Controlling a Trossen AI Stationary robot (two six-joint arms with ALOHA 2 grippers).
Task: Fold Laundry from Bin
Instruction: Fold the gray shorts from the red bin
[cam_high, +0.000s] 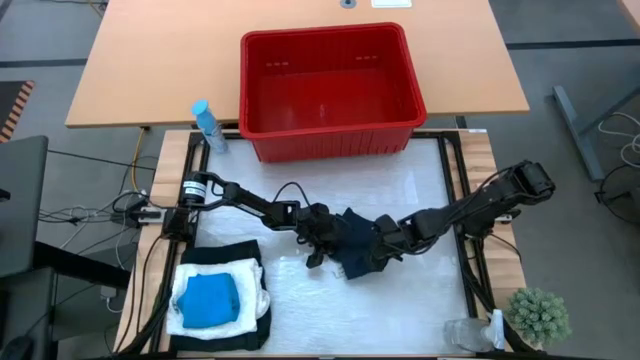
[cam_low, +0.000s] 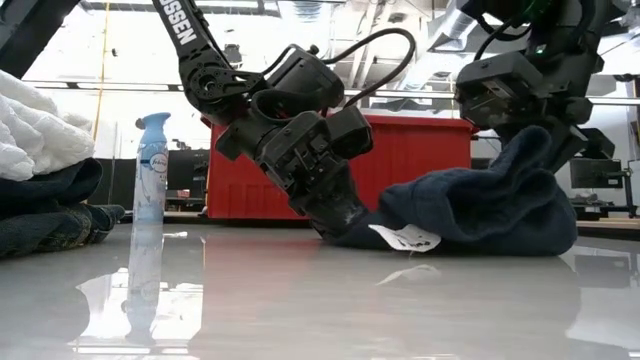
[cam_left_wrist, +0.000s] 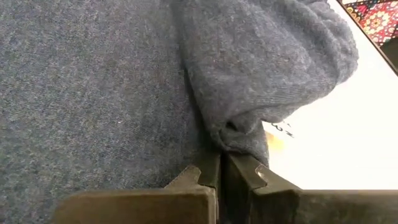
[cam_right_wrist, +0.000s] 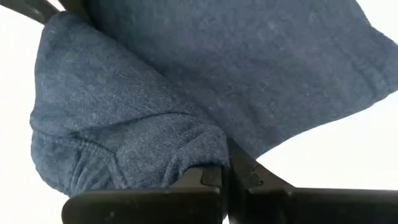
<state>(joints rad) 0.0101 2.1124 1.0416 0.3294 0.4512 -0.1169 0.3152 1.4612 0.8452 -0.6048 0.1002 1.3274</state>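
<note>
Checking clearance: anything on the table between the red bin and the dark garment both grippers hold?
Nothing: high view shows bare white tabletop between the red bin and the dark garment.

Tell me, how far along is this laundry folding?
Well along, it seems. The bin looks empty, and a folded stack with a blue piece on top sits at the table's corner. The left gripper and right gripper are both shut on a dark garment; that fold remains.
</note>
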